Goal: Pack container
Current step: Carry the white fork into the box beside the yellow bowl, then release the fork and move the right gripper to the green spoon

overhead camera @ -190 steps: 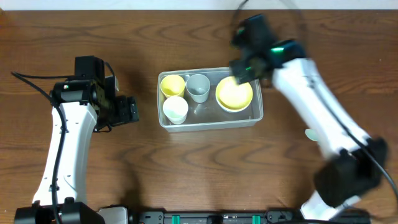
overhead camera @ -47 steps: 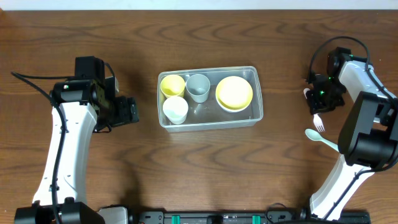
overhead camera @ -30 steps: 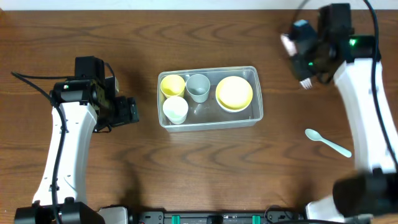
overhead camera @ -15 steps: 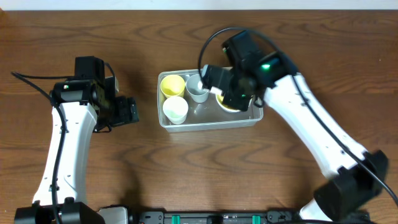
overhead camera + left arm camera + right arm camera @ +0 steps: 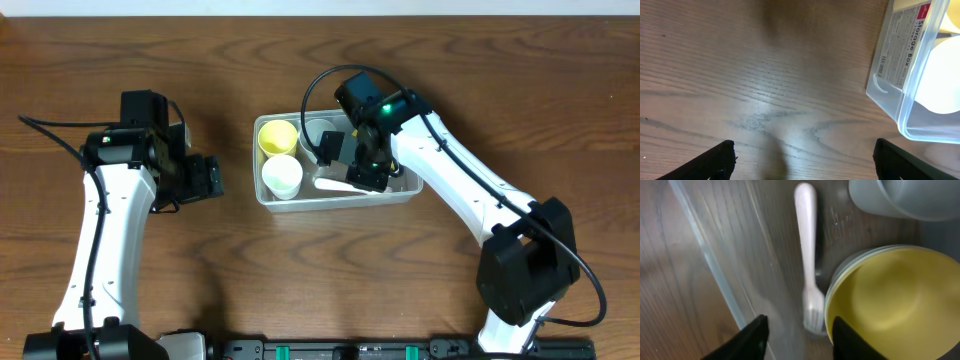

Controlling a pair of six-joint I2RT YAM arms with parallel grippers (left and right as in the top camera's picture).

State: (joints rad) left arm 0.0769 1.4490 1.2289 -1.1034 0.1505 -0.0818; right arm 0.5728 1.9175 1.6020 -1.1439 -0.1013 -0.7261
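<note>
The clear container (image 5: 300,203) stands mid-table and holds a yellow cup (image 5: 277,135), a white cup (image 5: 283,177), a grey cup (image 5: 318,129) and a white fork (image 5: 334,184). My right gripper (image 5: 357,165) is above it, open, and hides most of the yellow bowl. In the right wrist view the fork (image 5: 809,275) lies loose on the container floor below my open gripper's (image 5: 800,342) fingers, beside the yellow bowl (image 5: 880,300) and grey cup (image 5: 895,197). My left gripper (image 5: 207,178) is open and empty, left of the container.
In the left wrist view the open gripper (image 5: 802,162) hovers over bare wood, with the container's labelled corner (image 5: 900,60) at the upper right and the white cup (image 5: 945,75) inside it. Dark wooden table surrounds the container.
My right arm swung from the table's right side to the container with the white fork. The fork now lies on the container floor and the fingers are open. The left arm has not moved.
</note>
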